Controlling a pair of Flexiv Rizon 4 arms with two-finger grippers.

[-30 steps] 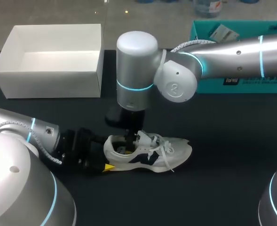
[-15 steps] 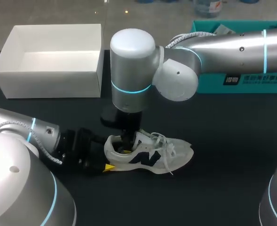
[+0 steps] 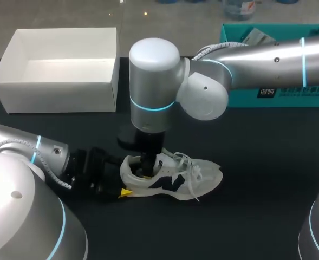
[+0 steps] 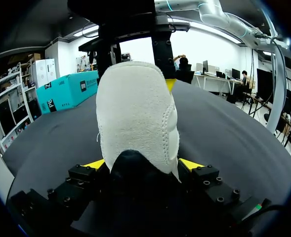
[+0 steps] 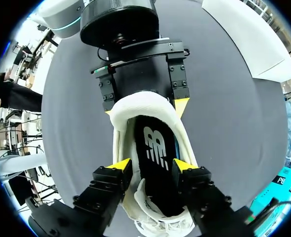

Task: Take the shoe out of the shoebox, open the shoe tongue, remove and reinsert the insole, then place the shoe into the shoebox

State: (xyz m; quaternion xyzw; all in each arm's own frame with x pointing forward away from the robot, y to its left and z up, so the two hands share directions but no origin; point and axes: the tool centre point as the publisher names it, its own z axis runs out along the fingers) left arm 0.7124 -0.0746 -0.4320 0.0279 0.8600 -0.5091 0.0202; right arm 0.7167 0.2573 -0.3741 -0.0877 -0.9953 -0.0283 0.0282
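A white sneaker [image 3: 175, 176] with dark side patches lies on its sole on the black table, toe to the right. My left gripper [image 3: 124, 176] is shut on its heel [image 4: 135, 113], one yellow-tipped finger [image 4: 192, 164] on each side. My right gripper [image 3: 146, 169] points straight down into the shoe's mouth. In the right wrist view its fingers [image 5: 116, 165] stand apart just inside the collar, with the black insole [image 5: 152, 145] flat in the shoe between and below them. The tongue and laces [image 3: 186, 162] are pushed toward the toe. The white shoebox [image 3: 62, 97] stands open at the back left.
A teal box [image 3: 278, 92] sits at the back right, behind my right arm's forearm [image 3: 267, 57]. Bare black tabletop lies in front of the shoe and to its right.
My right wrist has shifted slightly left over the shoe's mouth and its fingers have drawn a little closer together. The shoe's toe has moved slightly. My left arm has kept still.
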